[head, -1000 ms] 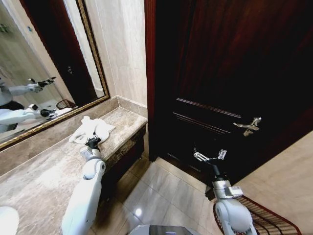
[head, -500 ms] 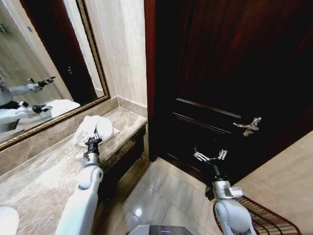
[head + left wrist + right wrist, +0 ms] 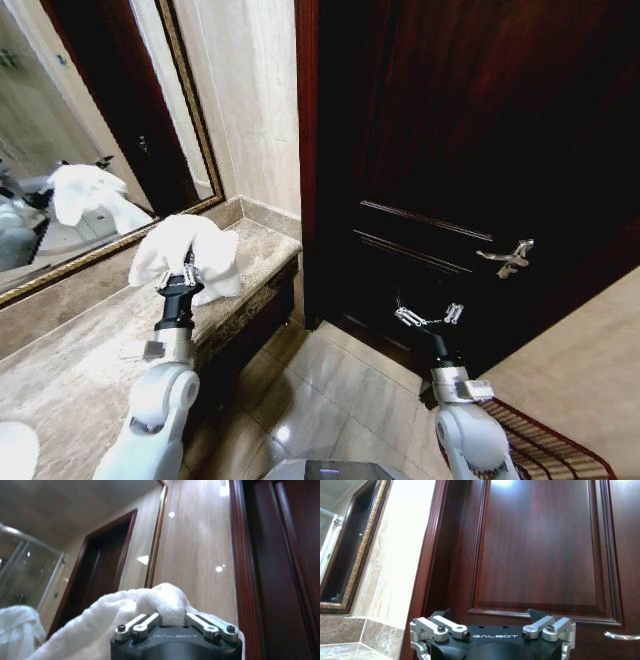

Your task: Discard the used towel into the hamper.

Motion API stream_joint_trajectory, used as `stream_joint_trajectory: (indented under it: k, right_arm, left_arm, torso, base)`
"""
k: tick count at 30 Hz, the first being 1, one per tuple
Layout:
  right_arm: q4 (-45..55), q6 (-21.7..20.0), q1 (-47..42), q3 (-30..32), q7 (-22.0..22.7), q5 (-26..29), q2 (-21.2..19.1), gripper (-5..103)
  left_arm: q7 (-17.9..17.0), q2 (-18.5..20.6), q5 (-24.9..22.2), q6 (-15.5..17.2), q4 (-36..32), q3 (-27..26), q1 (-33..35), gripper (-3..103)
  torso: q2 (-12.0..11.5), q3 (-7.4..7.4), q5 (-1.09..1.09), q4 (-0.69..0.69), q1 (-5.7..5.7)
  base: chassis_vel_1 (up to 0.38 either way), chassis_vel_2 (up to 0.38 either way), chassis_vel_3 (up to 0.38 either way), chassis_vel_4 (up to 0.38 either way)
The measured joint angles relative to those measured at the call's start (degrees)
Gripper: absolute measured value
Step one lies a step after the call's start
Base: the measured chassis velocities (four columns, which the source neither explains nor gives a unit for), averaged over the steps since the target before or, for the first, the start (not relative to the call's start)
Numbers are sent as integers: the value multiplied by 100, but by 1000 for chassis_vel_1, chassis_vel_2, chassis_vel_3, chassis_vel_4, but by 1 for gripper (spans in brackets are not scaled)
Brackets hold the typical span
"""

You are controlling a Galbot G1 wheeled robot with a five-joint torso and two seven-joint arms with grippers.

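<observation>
"GALBOT"-marked left gripper [image 3: 167, 619] grips white towel [image 3: 180, 250]; right gripper [image 3: 492, 624] spread.

Your head view looks down from above; each wrist view faces forward over its end effector, sharing the door [image 3: 470, 150].

The towel [image 3: 185, 255] is plain white. The counter [image 3: 70, 360] is mottled beige-brown marble. The wall [image 3: 255, 100] is pale cream with faint veining. The door [image 3: 470, 150] is dark reddish-brown, its handle [image 3: 508, 257] silver. The mirror frame [image 3: 190, 120] is gold. The hamper [image 3: 545, 450] is dark reddish-brown openwork. The floor [image 3: 340, 390] is glossy beige tile.
</observation>
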Motion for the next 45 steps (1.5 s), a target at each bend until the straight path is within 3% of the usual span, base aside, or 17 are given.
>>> stream_joint_trajectory:
  k: [4,9,15,20,21,25,34,45]
  right_arm:
    - [-2,9,31,2,30,17,-5,100]
    - [21,33,56,-1,46,47,-7,100]
    - [285,109,23,50,66,45,2,100]
    - [616,112,-44,156,374,-59,75,100]
    - [698,141,-47,167,620,-67,154,100]
    - [871,143,-190,176,821,-56,222,100]
    - [1098,93,-326,203,750,-83,239,100]
    - [1171,88,-399,184,726,-103,302,100]
  left_arm:
    - [133,-81,381,-208,-359,-122,247,7]
    - [157,-184,762,-230,-751,-153,535,7]
    - [143,-228,844,-197,-962,-130,744,7]
    - [178,-330,1120,-227,-1044,37,953,7]
    - [217,-364,1185,-246,-1051,110,1018,7]
    - [269,-355,1126,-244,-1051,234,1081,7]
    - [521,-262,983,-256,-949,401,1123,7]
    - [534,-220,925,-266,-895,383,1070,7]
  torso:
    - [0,0,0,0,1]
    - [0,0,1,1,1]
    - [0,0,0,0,1]
    - [0,0,-1,1,1]
    - [0,0,0,1,1]
    - [0,0,-1,0,0]
    - [-1,1,-1,1,1]
    - [-1,0,-1,1,1]
  base:
    - [0,0,0,0]
    - [0,0,0,0]
    - [0,0,0,0]
    - [0,0,0,0]
    - [0,0,0,0]
    - [-14,-11,-11,-14]
    - [-77,-67,-70,-68]
    - [-106,-112,-115,-108]
